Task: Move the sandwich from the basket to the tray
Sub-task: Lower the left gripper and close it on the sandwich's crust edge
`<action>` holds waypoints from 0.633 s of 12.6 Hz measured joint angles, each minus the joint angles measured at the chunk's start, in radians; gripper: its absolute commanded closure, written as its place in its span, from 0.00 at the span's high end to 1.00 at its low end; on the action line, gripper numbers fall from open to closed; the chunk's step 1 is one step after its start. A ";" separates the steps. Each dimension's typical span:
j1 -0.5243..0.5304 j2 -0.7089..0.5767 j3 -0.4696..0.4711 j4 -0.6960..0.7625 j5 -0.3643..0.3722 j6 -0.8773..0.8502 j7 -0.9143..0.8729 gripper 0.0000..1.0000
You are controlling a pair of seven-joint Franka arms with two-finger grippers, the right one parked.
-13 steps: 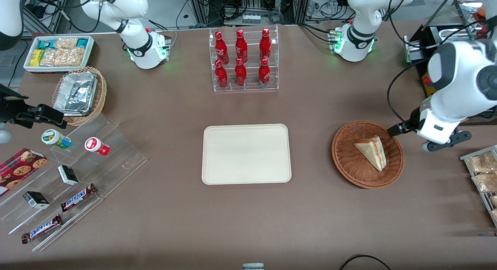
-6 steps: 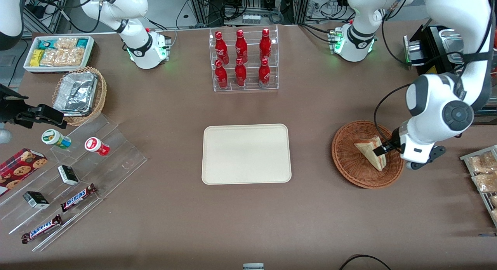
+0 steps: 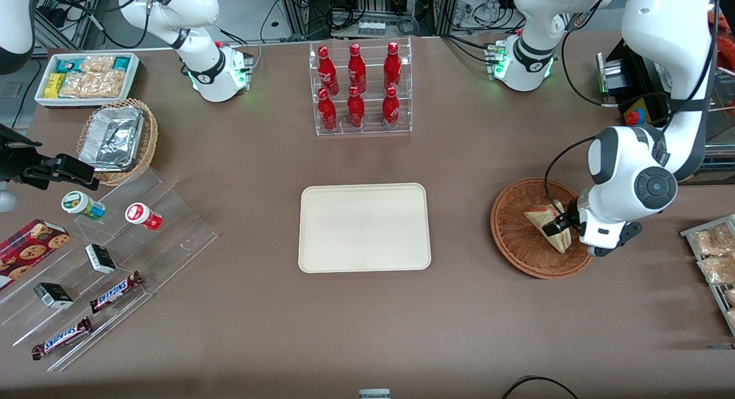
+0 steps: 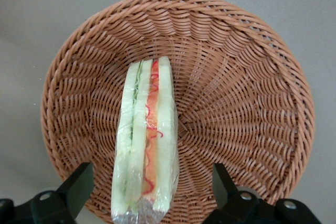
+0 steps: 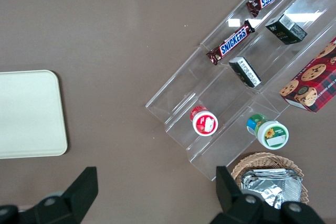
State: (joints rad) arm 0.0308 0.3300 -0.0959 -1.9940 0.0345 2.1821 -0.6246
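Flat cream rectangular tray [image 3: 364, 227] lies bare toward the parked arm's end from the round reddish-brown wicker basket [image 3: 514, 238]; well apart from it. Small triangular pale-bread sandwich [image 4: 147, 145] with red, orange and green filling lies in the basket on its edge, cut side up; the left arm's gripper [image 4: 149, 195] hangs just above the basket, spread wide, one black finger [image 4: 77, 186] each side of the sandwich, not touching it.

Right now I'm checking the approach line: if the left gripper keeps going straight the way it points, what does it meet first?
Most likely the sandwich: the open gripper hangs over the basket, one finger on each side of the wedge. How much height remains is unclear.
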 measured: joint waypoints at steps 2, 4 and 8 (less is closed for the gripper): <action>0.000 0.002 0.000 -0.041 0.000 0.054 -0.002 1.00; 0.000 0.002 0.000 -0.079 0.000 0.099 -0.004 1.00; 0.000 0.001 0.000 -0.128 0.000 0.155 -0.013 0.02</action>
State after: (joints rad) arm 0.0308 0.3313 -0.0958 -2.1221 0.0345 2.3369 -0.6375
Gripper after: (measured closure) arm 0.084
